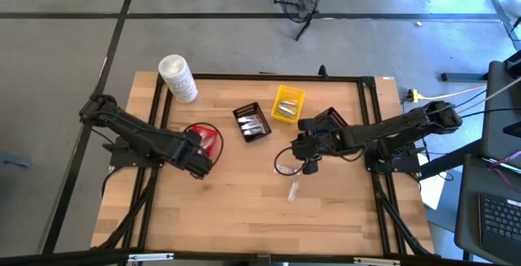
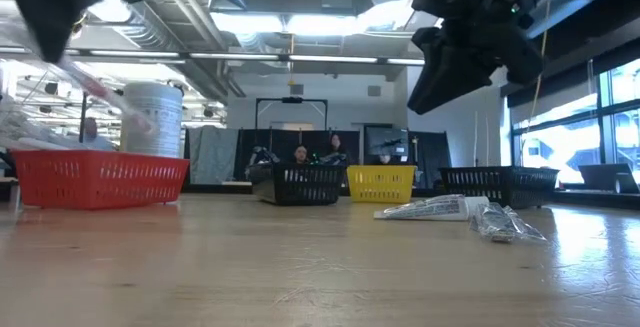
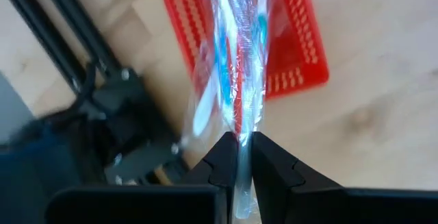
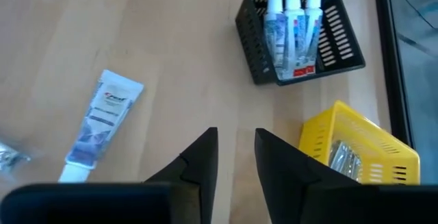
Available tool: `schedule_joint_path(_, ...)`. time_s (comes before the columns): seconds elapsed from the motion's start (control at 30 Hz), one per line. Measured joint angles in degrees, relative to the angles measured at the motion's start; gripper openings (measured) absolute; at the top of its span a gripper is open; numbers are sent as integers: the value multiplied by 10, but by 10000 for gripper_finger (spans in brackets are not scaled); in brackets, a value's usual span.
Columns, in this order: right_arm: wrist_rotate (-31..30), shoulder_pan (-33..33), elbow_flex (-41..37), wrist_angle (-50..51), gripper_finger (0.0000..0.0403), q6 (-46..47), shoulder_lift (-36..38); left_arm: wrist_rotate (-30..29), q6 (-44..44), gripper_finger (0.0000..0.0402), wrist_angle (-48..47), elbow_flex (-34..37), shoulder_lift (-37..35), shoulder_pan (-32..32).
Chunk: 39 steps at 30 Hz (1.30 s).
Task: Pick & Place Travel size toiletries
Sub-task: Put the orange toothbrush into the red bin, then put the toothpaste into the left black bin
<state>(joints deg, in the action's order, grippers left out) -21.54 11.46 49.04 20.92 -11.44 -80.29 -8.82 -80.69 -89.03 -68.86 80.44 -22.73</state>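
My left gripper (image 3: pixel 239 164) is shut on a clear-wrapped pack of thin red, blue and white sticks (image 3: pixel 236 53), over the red basket (image 3: pixel 301 53) at the table's left (image 1: pixel 205 140). In the low view the left gripper (image 2: pixel 60 7) is raised, with the pack (image 2: pixel 105 92) slanting below it. My right gripper (image 4: pixel 236 159) is open and empty, raised over the table's middle (image 1: pixel 308 156). A white tube (image 4: pixel 99 125) lies flat on the wood (image 1: pixel 293 189), near a crumpled clear wrapper (image 2: pixel 505 222). My left gripper pinches the wrapped pack near one end (image 3: pixel 239 145) between its two fingers. The fingers lie along the pack's length. The pack is lifted clear and stretches away from the fingertips over the red basket; in the low view it slants down from the gripper.
A black basket (image 4: pixel 298 29) holds three white tubes, and a yellow basket (image 4: pixel 359 148) holds silvery sachets, both at the far middle. Another black basket (image 1: pixel 330 124) sits under the right arm. A white tub (image 1: pixel 177 77) stands at the far left corner. Bare wood lies along the near side.
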Motion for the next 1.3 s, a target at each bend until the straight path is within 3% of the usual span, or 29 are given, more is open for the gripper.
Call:
schedule_joint_path(0.1,1,-8,0,-7,96,-2,0,-12,15,28,5,0,9,11)
schedule_joint_path(0.2,1,-13,0,-12,96,-1,0,38,38,28,4,0,22,30)
schedule_joint_path(0.33,1,-16,0,-18,102,1,0,15,60,28,-4,0,37,46)
schedule_joint_path(0.63,6,-16,0,-25,138,23,0,40,138,55,-4,0,64,92)
schedule_joint_path(0.83,63,-16,0,-25,170,34,0,37,171,74,-5,0,77,105)
schedule_joint_path(1.1,188,-16,0,-24,192,33,-5,17,163,78,7,0,77,105)
schedule_joint_path(1.3,209,-16,0,-28,184,75,-42,31,155,79,8,-1,77,103)
